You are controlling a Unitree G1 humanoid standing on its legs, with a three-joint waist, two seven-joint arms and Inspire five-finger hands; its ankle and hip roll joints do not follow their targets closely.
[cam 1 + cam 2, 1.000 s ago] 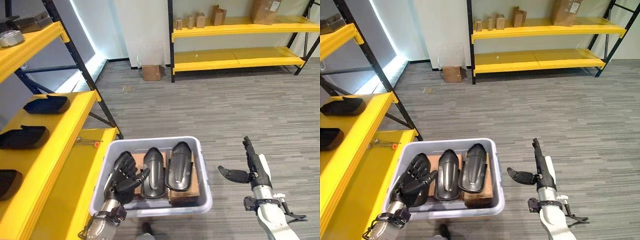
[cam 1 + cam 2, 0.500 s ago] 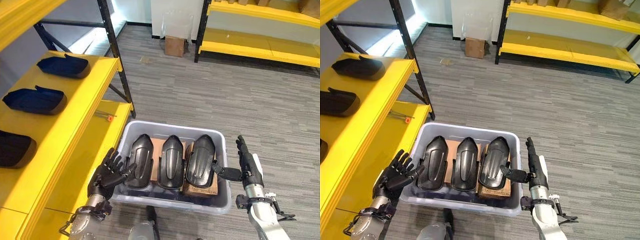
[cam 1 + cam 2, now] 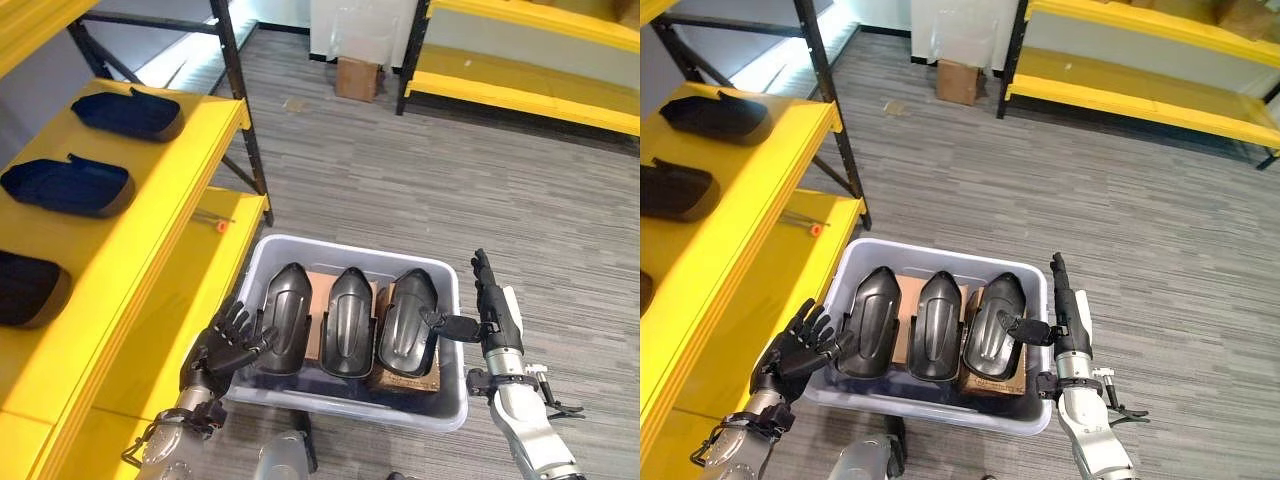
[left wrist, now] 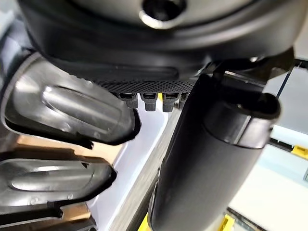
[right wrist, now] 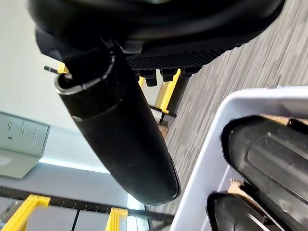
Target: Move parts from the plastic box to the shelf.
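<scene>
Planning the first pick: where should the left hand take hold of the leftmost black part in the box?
Probably its near lower end, coming from the left over the plastic box wall. The leftmost black part leans lengthwise beside the open left hand, with neighbours crowding its right side.

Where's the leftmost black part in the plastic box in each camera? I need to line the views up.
Left eye view: leftmost black part, low centre, beside the open left hand.
Right eye view: same part, left of centre.
Left wrist view: glossy shell just past the hand.
Right wrist view: black parts show, but I cannot tell which is which.
Shared landmark: the plastic box, its pale rim.
</scene>
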